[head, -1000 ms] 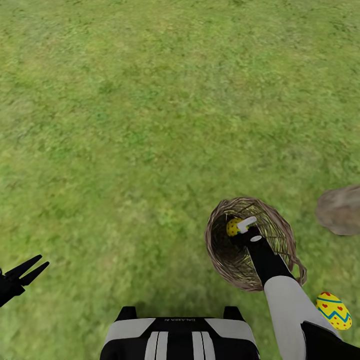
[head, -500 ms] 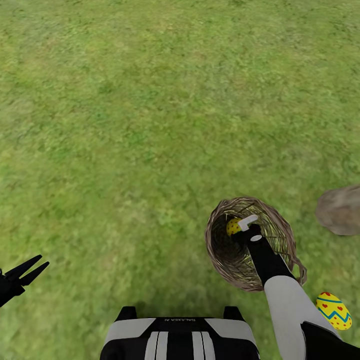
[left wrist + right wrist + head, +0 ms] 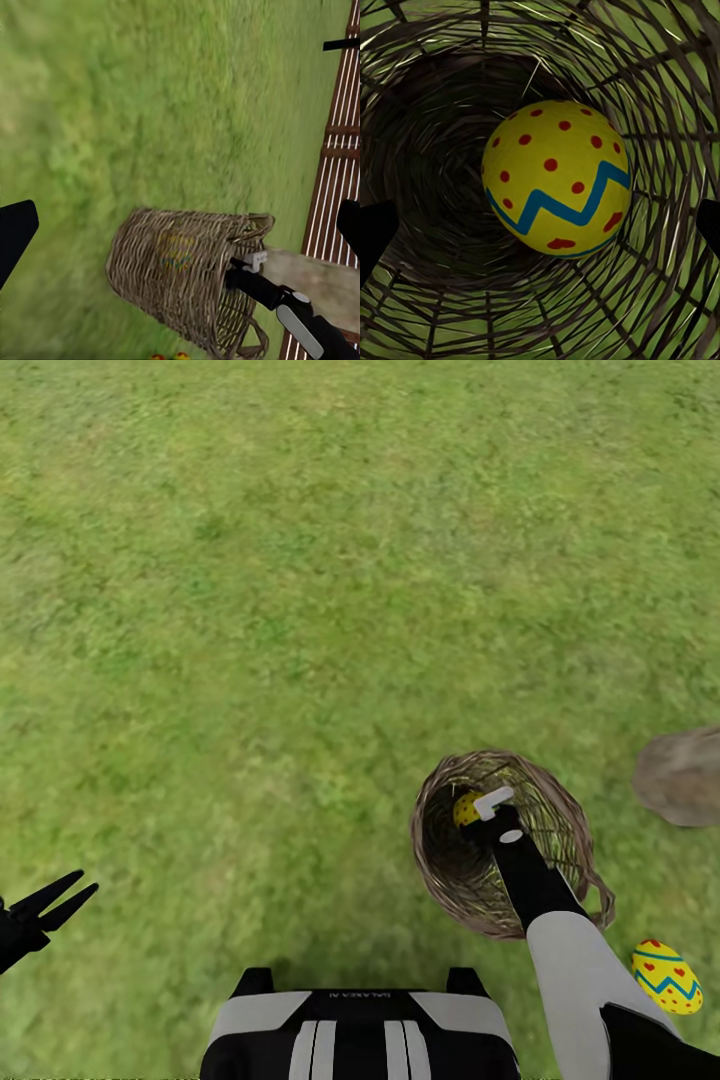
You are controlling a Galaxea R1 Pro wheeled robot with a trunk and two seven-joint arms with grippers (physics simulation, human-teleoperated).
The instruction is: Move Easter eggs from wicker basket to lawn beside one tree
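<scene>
Mottled green lawn (image 3: 300, 560) carries a brown wicker basket (image 3: 450, 860); the right tool (image 3: 482, 812), apparently open, reaches toward its red-dotted, blue-zigzag yellow egg (image 3: 556, 187); the left tool (image 3: 55, 900) hangs open.

A small white brand word is standing on the dark band of the robot's trunk (image 3: 360, 1010), near the bottom of the head view. It is showing upside down and seems to read "GALAXEA AI", but it is blurred.
</scene>
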